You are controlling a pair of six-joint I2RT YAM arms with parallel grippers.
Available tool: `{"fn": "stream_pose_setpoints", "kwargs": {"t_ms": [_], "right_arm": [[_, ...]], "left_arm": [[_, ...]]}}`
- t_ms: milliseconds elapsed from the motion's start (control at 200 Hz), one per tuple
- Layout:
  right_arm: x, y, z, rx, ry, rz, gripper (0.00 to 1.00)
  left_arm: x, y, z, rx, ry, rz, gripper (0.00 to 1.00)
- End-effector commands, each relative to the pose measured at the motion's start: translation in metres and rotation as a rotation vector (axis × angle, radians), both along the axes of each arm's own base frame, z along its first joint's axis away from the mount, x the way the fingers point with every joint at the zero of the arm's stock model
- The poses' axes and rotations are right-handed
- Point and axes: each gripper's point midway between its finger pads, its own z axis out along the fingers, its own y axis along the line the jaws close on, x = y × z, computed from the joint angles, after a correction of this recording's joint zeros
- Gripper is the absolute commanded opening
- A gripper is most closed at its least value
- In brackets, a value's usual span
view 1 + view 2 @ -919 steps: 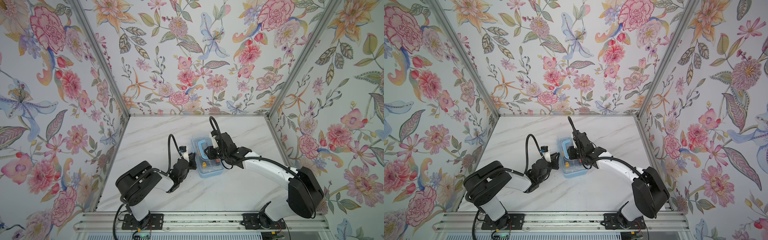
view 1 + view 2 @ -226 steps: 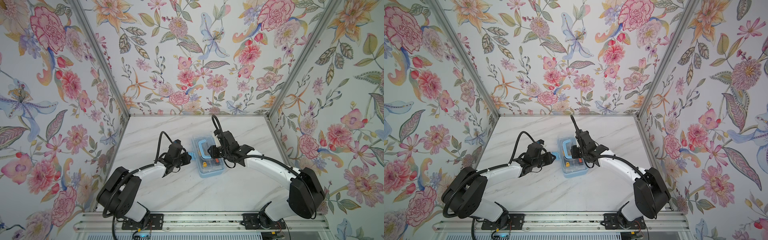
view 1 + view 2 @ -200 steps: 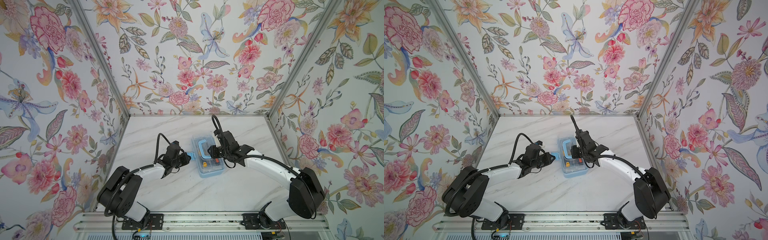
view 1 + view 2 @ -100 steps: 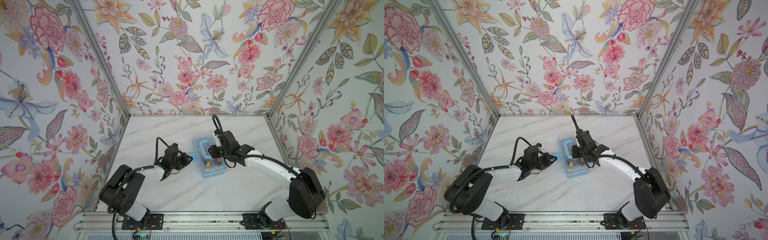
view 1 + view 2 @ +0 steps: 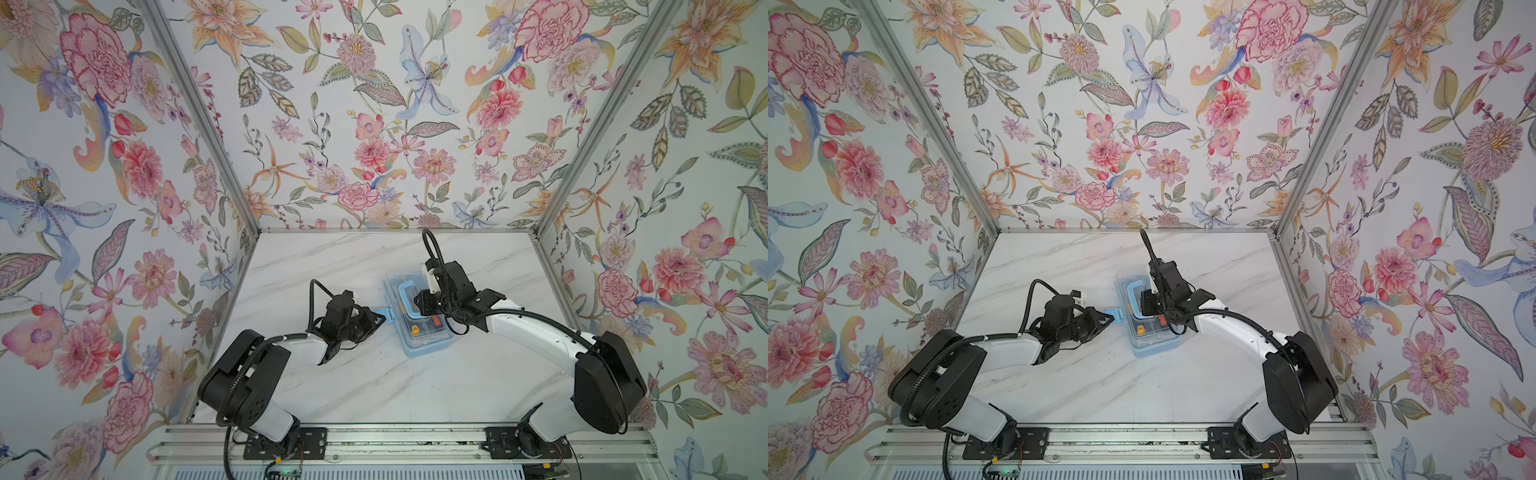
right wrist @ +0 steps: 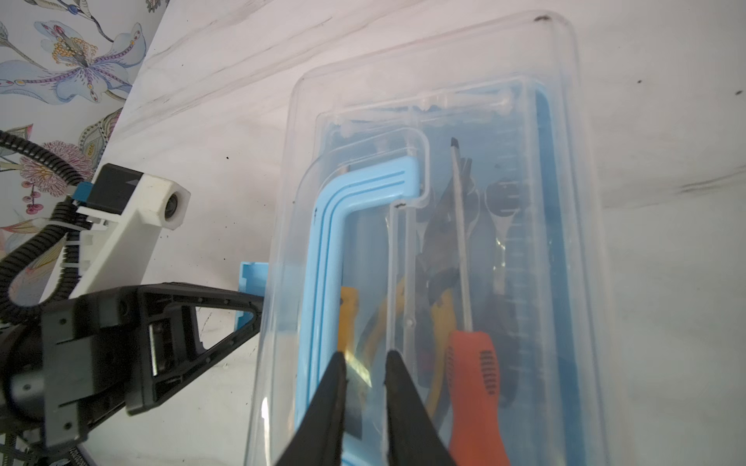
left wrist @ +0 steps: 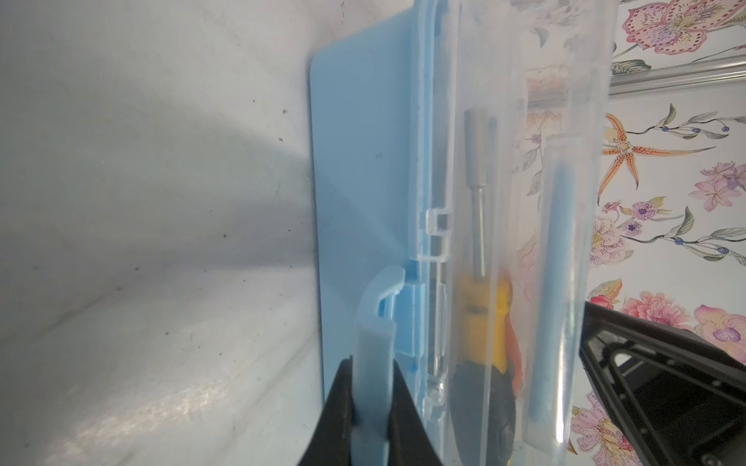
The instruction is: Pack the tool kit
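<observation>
Left gripper (image 7: 371, 387) first: in the left wrist view you have its jaws pinched on the pale blue latch (image 7: 377, 322) at the side of the tool case (image 7: 363, 161). The clear lid (image 7: 512, 201) is down over a yellow-handled screwdriver (image 7: 480, 310).

In the right wrist view your right gripper (image 6: 366, 359) sits on that lid beside the blue carry handle (image 6: 323, 262). Its jaws are drawn narrow with a slim gap, and you cannot tell whether they pinch anything. An orange-handled screwdriver (image 6: 472, 371) and pliers (image 6: 444, 242) lie inside.

In both top views the case rests mid-table. Over the last few seconds your left arm has unfolded and laid itself low, its tips staying at the case's left side, while the right jaws have narrowed. By my reading the tools are in and only the fastening remains. Around it you have a white, grey-veined marble tabletop (image 5: 374, 386) and floral walls (image 5: 374, 124) on three sides.
</observation>
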Motion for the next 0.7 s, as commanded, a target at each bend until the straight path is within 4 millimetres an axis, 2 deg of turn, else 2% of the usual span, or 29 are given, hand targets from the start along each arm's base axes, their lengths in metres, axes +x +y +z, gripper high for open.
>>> {"fn": "stream_pose_setpoints", "kwargs": {"t_ms": [0, 180, 490, 696], "right_arm": [[-0.05, -0.02, -0.081, -0.185, 0.255, 0.051, 0.19], [-0.061, -0.018, -0.102, -0.22, 0.298, 0.072, 0.17], [-0.073, -0.014, -0.122, -0.26, 0.339, 0.097, 0.17], [-0.076, -0.012, -0.13, -0.271, 0.357, 0.103, 0.16]], "left_arm": [[0.012, -0.018, 0.085, -0.202, -0.223, -0.058, 0.0], [0.018, -0.014, 0.096, -0.226, -0.243, -0.04, 0.0], [0.019, -0.008, 0.106, -0.287, -0.232, -0.01, 0.0], [0.022, -0.008, 0.12, -0.297, -0.256, -0.007, 0.0]]}}
